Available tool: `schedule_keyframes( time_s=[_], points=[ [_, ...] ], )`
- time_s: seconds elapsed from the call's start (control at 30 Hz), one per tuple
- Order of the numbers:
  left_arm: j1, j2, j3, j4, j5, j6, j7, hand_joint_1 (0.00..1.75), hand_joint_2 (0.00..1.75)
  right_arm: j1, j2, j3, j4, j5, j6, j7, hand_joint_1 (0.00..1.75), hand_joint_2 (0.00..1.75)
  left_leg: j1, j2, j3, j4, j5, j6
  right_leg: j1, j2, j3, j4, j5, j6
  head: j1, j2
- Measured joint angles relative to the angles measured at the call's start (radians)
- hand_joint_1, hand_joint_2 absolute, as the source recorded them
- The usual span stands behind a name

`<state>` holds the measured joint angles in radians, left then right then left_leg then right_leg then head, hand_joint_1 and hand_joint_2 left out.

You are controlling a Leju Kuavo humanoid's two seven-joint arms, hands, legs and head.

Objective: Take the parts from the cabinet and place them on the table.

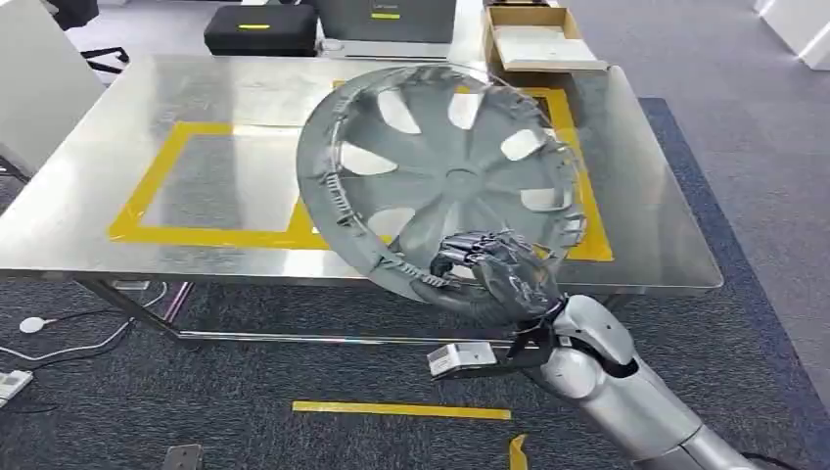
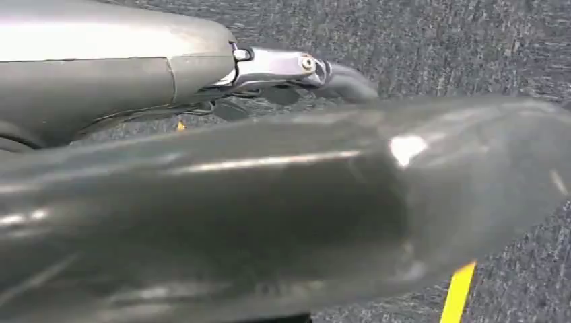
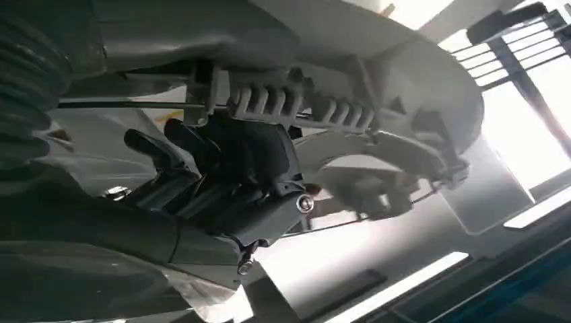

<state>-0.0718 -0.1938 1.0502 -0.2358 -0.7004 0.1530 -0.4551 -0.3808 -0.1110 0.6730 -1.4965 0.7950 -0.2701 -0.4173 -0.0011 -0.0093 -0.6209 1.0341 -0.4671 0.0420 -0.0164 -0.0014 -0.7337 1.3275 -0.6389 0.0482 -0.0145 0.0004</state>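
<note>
We hold the grey hubcap (image 1: 445, 171) tilted up over the near edge of the steel tabletop (image 1: 127, 117), above its yellow tape outline. Our right hand (image 1: 494, 274) grips its lower rim, fingers curled tightly around the edge.

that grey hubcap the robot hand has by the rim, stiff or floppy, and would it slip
The hubcap probably is stiff: gripped at one edge by the right robot hand, it holds its round shape tilted over the table. Its open spokes suggest it is light for its size. The glossy rim may slip or pivot in that edge grip.
</note>
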Motion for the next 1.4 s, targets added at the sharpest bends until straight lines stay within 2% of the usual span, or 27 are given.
schedule_keyframes(
  time_s=[0.03,0.1,0.13,0.17,0.27,0.33,0.37,0.43,0.47,0.5,0.53,0.6,0.63,0.7,0.8,0.83,0.87,0.93,1.0,1.03,1.07,1.13,1.2,1.3,1.33,1.37,1.4],
  points=[
    [0.001,0.0,0.0,0.0,-0.002,-0.001,0.002,0.0,0.0,-0.008,0.0,0.007,0.01,0.007,0.008,0.003,1.75,1.75,-0.001,-0.001,0.005,0.0,-0.004,0.0,0.001,0.0,0.009,-0.042,0.042,-0.002,0.0,0.0],
    [-0.001,0.0,-0.001,0.0,-0.01,-0.004,0.007,0.0,0.0,-0.044,-0.001,0.029,0.035,0.021,0.034,0.015,1.75,1.75,-0.002,-0.003,0.021,0.002,-0.014,-0.004,0.003,0.0,0.078,-0.22,0.16,-0.012,0.0,0.0],
    [-0.001,-0.001,-0.001,0.0,-0.016,-0.006,0.009,0.0,0.0,-0.062,-0.002,0.04,0.052,0.024,0.045,0.024,1.75,1.75,-0.001,-0.004,0.022,0.002,-0.018,-0.007,0.005,0.001,0.099,-0.266,0.167,-0.017,-0.001,0.0],
    [-0.007,-0.001,-0.001,0.0,-0.018,-0.007,0.009,0.0,0.0,-0.086,-0.002,0.049,0.07,0.025,0.052,0.028,1.75,1.75,-0.008,-0.005,0.014,0.01,-0.019,-0.011,0.009,0.002,0.115,-0.285,0.164,-0.019,-0.004,0.0],
    [-0.003,-0.001,-0.002,0.0,-0.027,-0.01,0.011,0.0,0.0,-0.122,-0.003,0.066,0.106,0.029,0.063,0.037,1.75,1.75,-0.001,-0.005,0.008,0.002,-0.011,-0.025,0.014,0.003,0.113,-0.294,0.154,-0.027,0.001,0.0],
    [-0.004,0.0,-0.002,0.0,-0.031,-0.01,0.012,0.0,0.0,-0.148,-0.003,0.078,0.133,0.036,0.074,0.045,1.75,1.75,-0.002,-0.001,0.001,0.027,-0.03,-0.04,0.003,0.001,0.127,-0.309,0.158,-0.039,-0.002,0.0],
    [-0.006,0.0,-0.003,0.0,-0.036,-0.01,0.013,0.0,0.0,-0.168,-0.003,0.085,0.152,0.041,0.081,0.052,1.75,1.75,0.0,-0.001,-0.022,0.076,-0.053,-0.045,0.002,0.0,0.129,-0.309,0.156,-0.044,-0.003,0.0],
    [-0.008,0.0,-0.004,0.0,-0.043,-0.011,0.019,0.0,0.0,-0.202,-0.001,0.1,0.189,0.053,0.091,0.06,1.75,1.75,0.007,0.0,-0.103,0.233,-0.112,-0.054,0.002,0.0,0.135,-0.308,0.153,-0.049,-0.002,0.0],
    [-0.008,0.0,-0.005,0.0,-0.045,-0.011,0.022,0.0,0.0,-0.215,0.0,0.108,0.208,0.059,0.093,0.061,1.75,1.75,0.009,0.0,-0.139,0.294,-0.127,-0.057,0.002,0.0,0.138,-0.308,0.149,-0.05,-0.004,0.0],
    [-0.007,0.0,-0.006,0.0,-0.045,-0.011,0.024,0.0,0.0,-0.221,0.002,0.114,0.225,0.059,0.094,0.061,1.75,1.75,0.011,0.0,-0.152,0.307,-0.118,-0.058,0.002,0.0,0.142,-0.308,0.147,-0.05,-0.004,0.0],
    [-0.008,0.0,-0.008,0.0,-0.046,-0.011,0.024,0.0,0.0,-0.226,0.003,0.119,0.235,0.06,0.094,0.061,1.75,1.75,0.012,0.0,-0.144,0.278,-0.083,-0.058,0.002,0.0,0.149,-0.308,0.143,-0.048,-0.003,0.0],
    [-0.009,0.001,-0.01,0.0,-0.047,-0.011,0.024,0.0,0.0,-0.235,0.006,0.128,0.252,0.06,0.094,0.064,1.75,1.75,0.014,0.001,-0.075,0.111,0.023,-0.055,0.001,0.0,0.165,-0.308,0.133,-0.043,-0.003,0.0],
    [-0.008,0.001,-0.01,0.0,-0.047,-0.011,0.024,0.0,0.0,-0.24,0.006,0.131,0.259,0.06,0.094,0.065,1.75,1.75,0.014,0.003,-0.045,0.035,0.05,-0.052,0.002,0.0,0.167,-0.308,0.128,-0.037,-0.003,0.0],
    [-0.012,0.0,-0.01,0.0,-0.048,-0.011,0.024,0.0,0.0,-0.252,0.009,0.138,0.271,0.06,0.094,0.064,1.75,1.75,0.008,0.003,-0.033,0.013,0.027,-0.044,0.008,0.003,0.159,-0.304,0.126,-0.027,-0.003,0.0],
    [-0.01,0.0,-0.011,0.0,-0.048,-0.011,0.025,0.0,0.0,-0.264,0.01,0.148,0.282,0.061,0.094,0.064,1.75,1.75,0.007,0.001,-0.028,0.005,0.026,-0.028,0.006,0.0,0.166,-0.314,0.122,-0.01,-0.002,0.0],
    [-0.009,0.001,-0.011,0.0,-0.048,-0.011,0.025,0.0,0.0,-0.266,0.009,0.15,0.285,0.061,0.094,0.064,1.75,1.75,0.011,0.001,-0.022,-0.001,0.027,-0.021,0.003,0.0,0.155,-0.301,0.11,-0.007,-0.001,0.0],
    [-0.011,0.001,-0.011,0.0,-0.048,-0.011,0.025,0.0,0.0,-0.27,0.01,0.151,0.289,0.061,0.094,0.065,1.75,1.75,0.01,0.001,-0.02,-0.002,0.024,-0.014,0.004,0.0,0.134,-0.257,0.084,-0.008,0.002,0.0],
    [-0.014,0.0,-0.013,0.0,-0.052,-0.014,0.026,0.0,0.0,-0.28,0.01,0.159,0.306,0.082,0.103,0.073,1.75,1.75,0.008,0.001,-0.019,-0.001,0.021,-0.009,0.005,0.001,0.049,-0.1,0.02,-0.007,0.004,0.0],
    [-0.015,-0.002,-0.017,0.0,-0.061,-0.017,0.031,0.0,0.0,-0.294,0.016,0.171,0.341,0.103,0.109,0.082,1.75,1.75,0.005,0.001,-0.018,0.0,0.018,-0.005,0.005,0.001,-0.018,0.005,0.003,-0.006,0.004,0.0],
    [-0.017,-0.002,-0.02,0.0,-0.063,-0.017,0.032,0.0,0.0,-0.304,0.023,0.181,0.373,0.113,0.11,0.086,1.75,1.75,0.005,0.0,-0.014,0.0,0.016,-0.005,0.005,0.001,-0.02,-0.011,0.036,-0.007,0.004,0.0],
    [-0.018,-0.002,-0.021,0.0,-0.068,-0.017,0.033,0.0,0.0,-0.315,0.032,0.188,0.4,0.118,0.109,0.088,1.75,1.75,0.005,-0.001,-0.01,0.0,0.013,-0.005,0.005,0.001,0.001,-0.07,0.082,-0.009,0.005,0.0],
    [-0.023,-0.004,-0.025,0.0,-0.07,-0.017,0.037,0.0,0.0,-0.345,0.051,0.2,0.451,0.129,0.106,0.09,1.75,1.75,0.005,-0.003,-0.001,0.003,0.005,-0.012,0.005,0.0,0.084,-0.262,0.184,-0.017,0.004,0.0],
    [-0.03,-0.005,-0.027,0.0,-0.072,-0.017,0.042,0.0,0.0,-0.367,0.066,0.212,0.502,0.14,0.103,0.09,1.75,1.75,-0.001,-0.003,-0.011,0.01,0.003,-0.021,0.01,0.001,0.11,-0.302,0.165,-0.02,0.005,0.0],
    [-0.03,-0.008,-0.028,0.0,-0.079,-0.016,0.045,0.0,0.0,-0.389,0.095,0.241,0.587,0.189,0.075,0.103,1.75,1.75,0.003,-0.002,-0.011,0.005,0.007,-0.033,0.013,0.007,0.105,-0.297,0.164,-0.029,0.003,0.0],
    [-0.031,-0.007,-0.029,0.0,-0.08,-0.016,0.046,0.0,0.0,-0.4,0.105,0.251,0.617,0.209,0.07,0.113,1.75,1.75,0.005,-0.001,-0.016,0.009,-0.002,-0.04,0.004,0.004,0.113,-0.304,0.168,-0.036,0.005,0.0],
    [-0.032,-0.008,-0.03,0.0,-0.077,-0.016,0.048,0.0,0.0,-0.416,0.115,0.262,0.658,0.234,0.071,0.134,1.75,1.75,0.005,0.0,-0.021,0.031,-0.014,-0.048,0.004,0.003,0.118,-0.305,0.166,-0.039,0.0,0.0],
    [-0.035,-0.008,-0.03,0.0,-0.072,-0.017,0.05,0.0,0.0,-0.429,0.123,0.275,0.693,0.256,0.074,0.153,1.75,1.75,0.007,0.001,-0.047,0.089,-0.042,-0.054,0.004,0.001,0.122,-0.305,0.164,-0.044,-0.003,0.0]
  ],
)
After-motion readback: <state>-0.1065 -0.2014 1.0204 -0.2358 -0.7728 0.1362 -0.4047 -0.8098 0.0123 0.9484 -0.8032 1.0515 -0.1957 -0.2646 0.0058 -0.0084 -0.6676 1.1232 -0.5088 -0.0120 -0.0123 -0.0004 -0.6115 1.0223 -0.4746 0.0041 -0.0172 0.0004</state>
